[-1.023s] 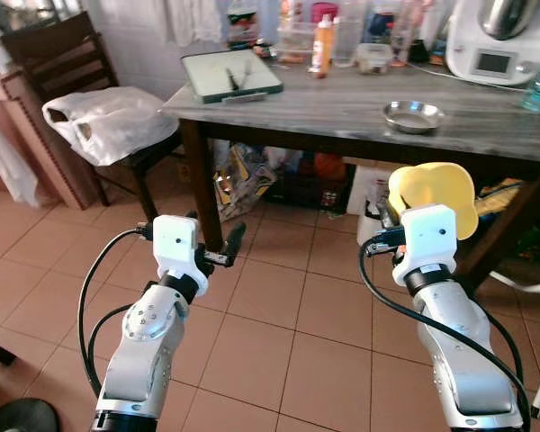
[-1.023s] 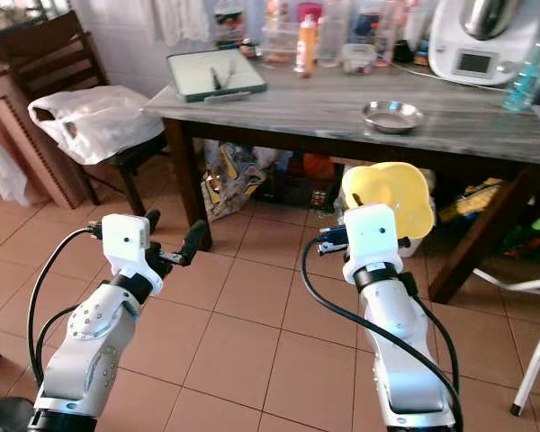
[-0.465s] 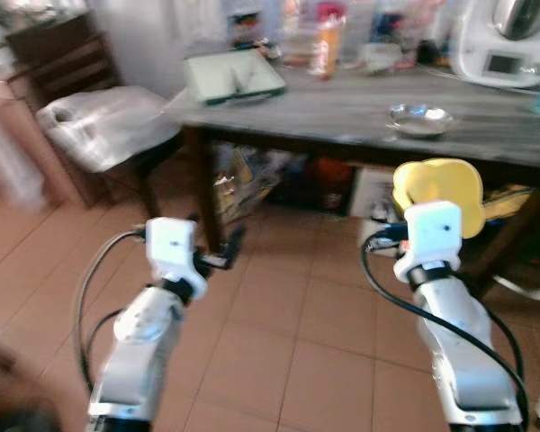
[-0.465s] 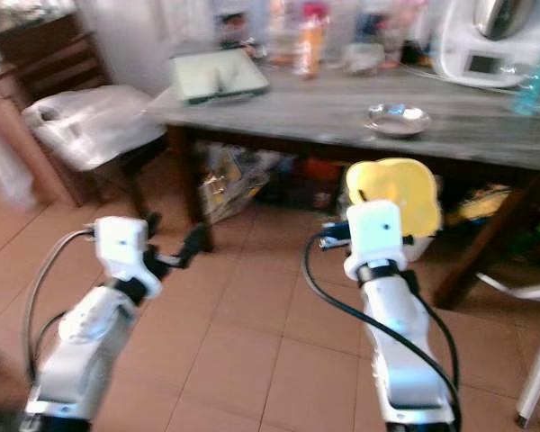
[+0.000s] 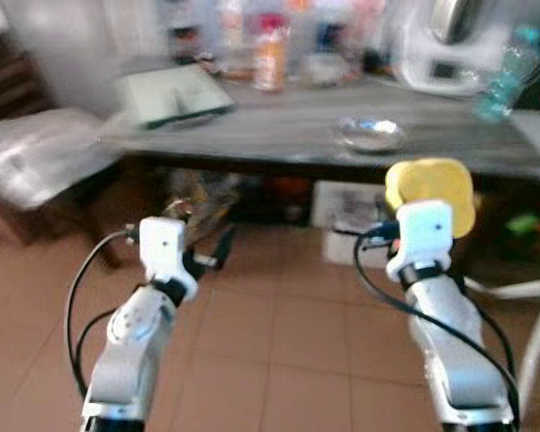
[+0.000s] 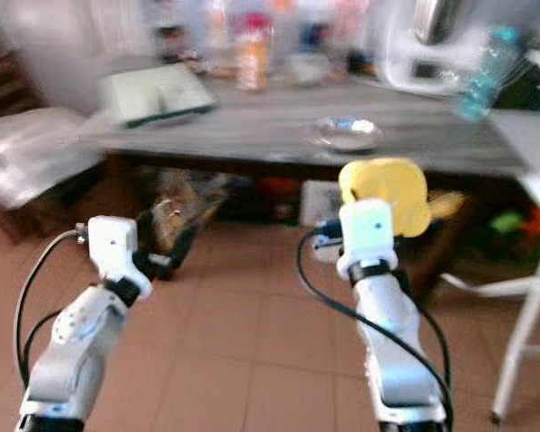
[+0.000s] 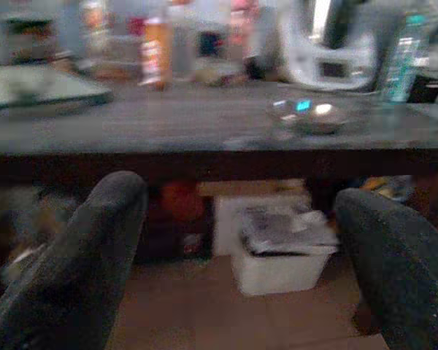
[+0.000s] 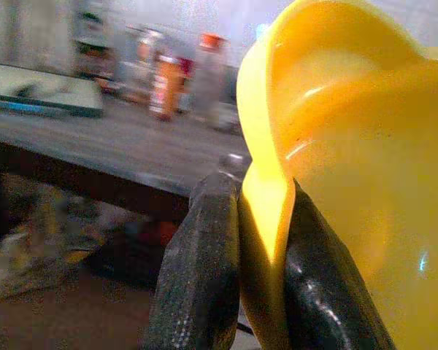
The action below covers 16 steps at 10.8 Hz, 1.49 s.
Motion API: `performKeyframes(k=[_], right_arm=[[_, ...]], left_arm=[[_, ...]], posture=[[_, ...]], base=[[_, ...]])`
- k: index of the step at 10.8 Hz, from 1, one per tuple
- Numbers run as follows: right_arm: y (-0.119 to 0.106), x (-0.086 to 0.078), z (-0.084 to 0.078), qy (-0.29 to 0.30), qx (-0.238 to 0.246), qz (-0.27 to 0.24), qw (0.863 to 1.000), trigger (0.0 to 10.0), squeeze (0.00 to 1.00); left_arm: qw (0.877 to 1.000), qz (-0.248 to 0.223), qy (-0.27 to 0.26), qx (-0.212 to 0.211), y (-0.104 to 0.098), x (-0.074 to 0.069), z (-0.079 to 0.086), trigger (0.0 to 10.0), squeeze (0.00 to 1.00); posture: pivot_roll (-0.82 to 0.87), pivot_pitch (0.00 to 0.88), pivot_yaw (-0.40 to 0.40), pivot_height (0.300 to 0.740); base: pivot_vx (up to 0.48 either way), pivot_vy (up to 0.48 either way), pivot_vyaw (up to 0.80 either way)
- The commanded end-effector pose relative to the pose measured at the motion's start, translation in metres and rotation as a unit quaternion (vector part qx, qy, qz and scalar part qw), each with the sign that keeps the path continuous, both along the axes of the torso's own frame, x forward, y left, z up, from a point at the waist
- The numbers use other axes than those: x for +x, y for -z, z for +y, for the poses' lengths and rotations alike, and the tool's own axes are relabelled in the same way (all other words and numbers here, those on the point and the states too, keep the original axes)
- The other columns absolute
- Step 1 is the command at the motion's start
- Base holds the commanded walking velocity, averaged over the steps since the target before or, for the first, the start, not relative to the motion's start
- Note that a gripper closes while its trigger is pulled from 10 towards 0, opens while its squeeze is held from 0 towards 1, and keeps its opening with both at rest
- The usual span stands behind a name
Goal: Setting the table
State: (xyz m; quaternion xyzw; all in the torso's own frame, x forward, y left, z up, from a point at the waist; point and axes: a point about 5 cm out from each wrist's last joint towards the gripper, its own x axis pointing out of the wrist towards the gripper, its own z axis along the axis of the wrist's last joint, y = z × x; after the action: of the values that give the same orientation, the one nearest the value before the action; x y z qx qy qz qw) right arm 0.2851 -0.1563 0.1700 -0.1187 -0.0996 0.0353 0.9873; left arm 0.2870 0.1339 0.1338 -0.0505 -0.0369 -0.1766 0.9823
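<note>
In right pincer [image 8: 259,240], yellow bowl [image 5: 429,184].

Worktop [image 5: 288,135] at 12 o'clock, both arms before it.
Metal dish [image 5: 369,133] on worktop at 1 o'clock; tray [image 5: 173,94] at 11; bottles [image 5: 270,54] behind; chair [image 5: 36,162] at 10.

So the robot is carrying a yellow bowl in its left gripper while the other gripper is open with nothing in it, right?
Not quite: the yellow bowl is in the right gripper, whose black fingers pinch its rim, as the right wrist view shows. The open gripper with nothing in it is the left gripper, seen in the left wrist view facing the table.
</note>
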Motion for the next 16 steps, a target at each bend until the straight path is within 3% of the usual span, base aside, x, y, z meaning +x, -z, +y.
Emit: performKeyframes(k=[1, 16], right_arm=[[-0.0027, -0.0007, -0.0106, 0.018, -0.002, -0.005, 1.0, 10.0, 0.0], [-0.0059, -0.0012, -0.0109, 0.014, -0.008, -0.009, 1.0, 10.0, 0.0]], left_arm=[[1.0, -0.001, 0.018, -0.001, -0.001, -0.0008, -0.01, 10.0, 0.0], [0.999, -0.01, 0.028, -0.011, -0.008, -0.0007, -0.0178, 10.0, 0.0]], posture=[[-0.03, 0.014, 0.022, 0.74], [-0.04, 0.019, 0.018, 0.74]], base=[[0.42, 0.0, -0.4], [0.419, 0.0, 0.0]])
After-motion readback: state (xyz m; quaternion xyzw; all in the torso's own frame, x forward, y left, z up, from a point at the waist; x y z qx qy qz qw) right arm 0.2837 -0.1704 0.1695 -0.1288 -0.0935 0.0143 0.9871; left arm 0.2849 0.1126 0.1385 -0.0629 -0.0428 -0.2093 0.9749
